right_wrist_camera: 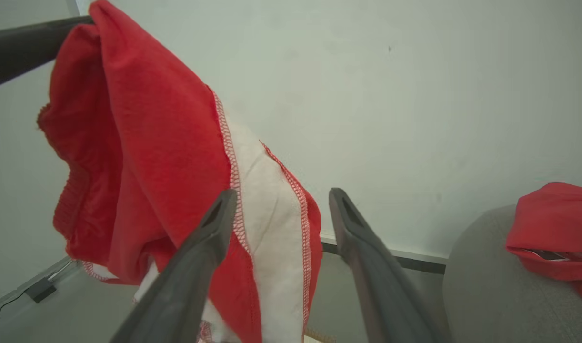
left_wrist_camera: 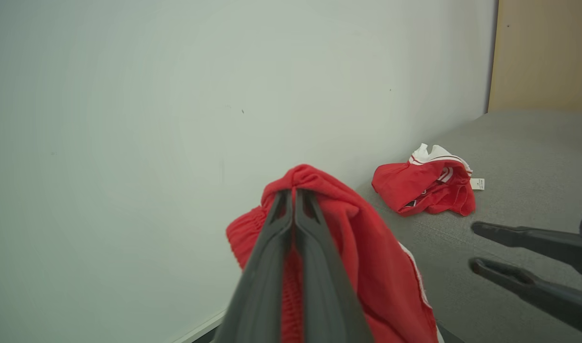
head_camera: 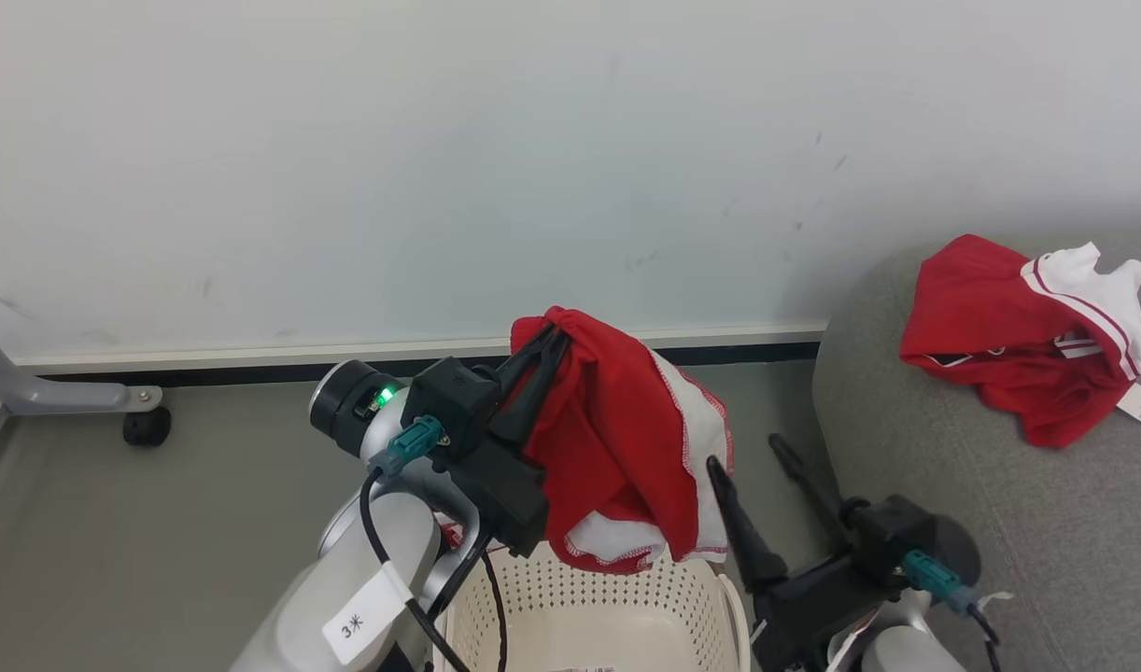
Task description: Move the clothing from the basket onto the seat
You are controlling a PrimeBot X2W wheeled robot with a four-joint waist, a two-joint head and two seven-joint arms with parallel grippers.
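Above the basket (head_camera: 580, 611), my left gripper (head_camera: 554, 343) clamps a red garment (head_camera: 617, 439); my right gripper (head_camera: 748, 451) gapes, empty. Transfer step: next, swing it over the seat's (head_camera: 1000, 532) near edge and release.

A white label (head_camera: 356, 623) on the left forearm (head_camera: 398, 537) reads "3" plus a star-like mark.

Lab room: bare wall (head_camera: 440, 140), castered frame (head_camera: 66, 397)

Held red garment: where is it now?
Head view, centre: the garment hangs from the shut left gripper above the basket, just left of the open right gripper, short of the seat at right.
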